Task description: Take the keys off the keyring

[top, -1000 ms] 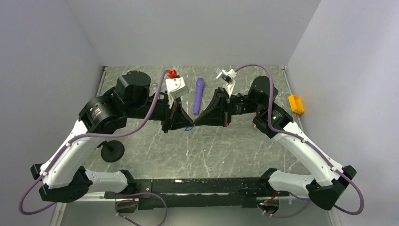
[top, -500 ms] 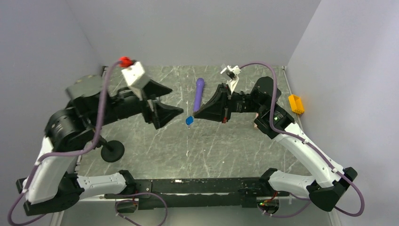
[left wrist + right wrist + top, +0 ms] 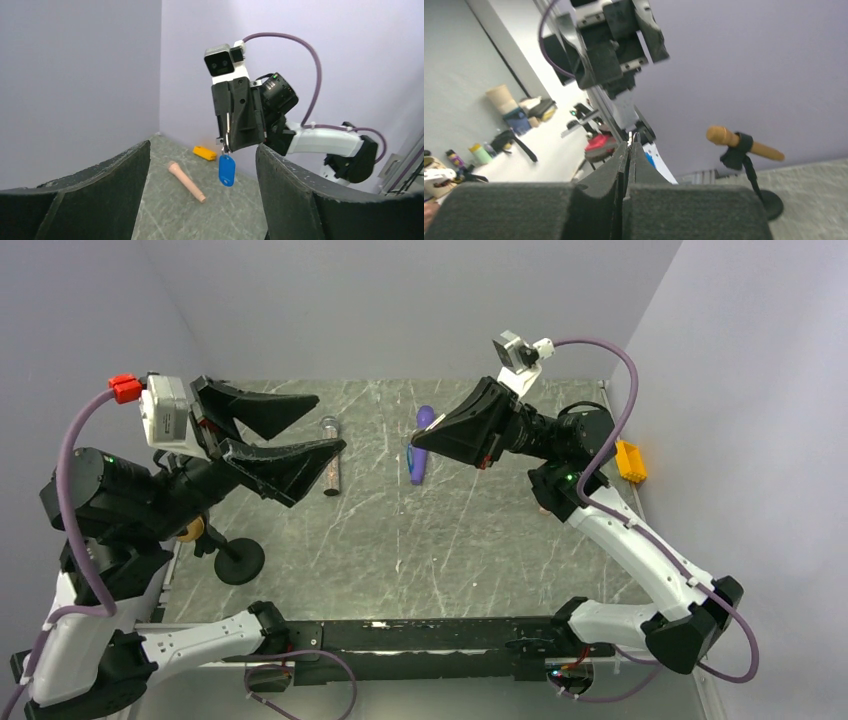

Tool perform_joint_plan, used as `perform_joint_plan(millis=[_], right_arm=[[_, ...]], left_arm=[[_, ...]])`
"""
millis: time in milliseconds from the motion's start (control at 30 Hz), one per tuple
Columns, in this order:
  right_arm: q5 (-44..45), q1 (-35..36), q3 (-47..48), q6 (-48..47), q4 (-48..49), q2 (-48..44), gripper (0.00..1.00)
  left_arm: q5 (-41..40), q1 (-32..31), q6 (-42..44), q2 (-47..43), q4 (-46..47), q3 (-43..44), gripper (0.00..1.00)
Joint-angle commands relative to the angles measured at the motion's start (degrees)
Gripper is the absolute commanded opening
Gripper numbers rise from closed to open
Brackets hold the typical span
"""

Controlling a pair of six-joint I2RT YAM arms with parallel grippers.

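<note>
The right claw point(image 3: 412, 445) is raised above the grey marbled bench point(image 3: 450, 550). Its two black fingers are pressed together on a thin metal ring point(image 3: 227, 132), and a small blue oblong plastic key tag point(image 3: 226, 170) hangs straight down from that ring, clear of the bench. In the right wrist view a sliver of wire loop pokes up just past the closed fingertips, with a bit of blue showing behind them. Whether any tiny grey metal keys are on the ring cannot be told; nothing that small can be made out apart from the ring itself. The left claw point(image 3: 330, 423) is lifted high on the left side and faces the right claw, its fingers spread wide apart and holding nothing. In the left wrist view the tag hangs framed in the gap between those fingers, well beyond their tips. A long purple plastic wand point(image 3: 421, 462) lies on the bench under the right claw, partly hidden by it. A glittery cylinder point(image 3: 186, 181) with a silver head lies flat on the bench, below the left claw's lower finger in the top view. A small yellow plastic block point(image 3: 628, 461) sits at the far right edge by the wall. A black round-based stand point(image 3: 238, 561) stands near the left edge, with a tilted wooden rod point(image 3: 719, 136) clipped to it.
</note>
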Motion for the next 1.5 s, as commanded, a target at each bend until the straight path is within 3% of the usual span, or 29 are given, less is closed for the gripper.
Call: perform_joint_plan(millis=[0, 167, 500, 967, 1367, 1467], right_arm=[[2.9, -0.2, 3.2, 11.9, 17.9, 1.8, 0.0], [4.7, -0.2, 5.1, 16.5, 23.3, 3.6, 0.0], [6.8, -0.2, 5.9, 17.1, 24.4, 3.9, 0.0], [7.4, -0.2, 5.8, 13.7, 21.8, 3.2, 0.0], [6.5, -0.2, 6.4, 11.8, 19.9, 3.4, 0.0], [6.5, -0.2, 6.2, 11.7, 19.9, 3.2, 0.0]], left_arm=[[3.1, -0.1, -5.4, 0.1, 10.5, -2.9, 0.81], [5.7, -0.2, -12.8, 0.1, 22.7, -9.1, 0.77], [6.9, -0.2, -19.5, 4.2, 34.5, -12.1, 0.69], [11.3, -0.2, -21.3, 8.6, 34.3, -10.3, 0.59], [15.4, -0.2, -22.3, 11.1, 34.6, -8.8, 0.46], [16.3, -0.2, -22.3, 12.2, 33.8, -7.6, 0.38]])
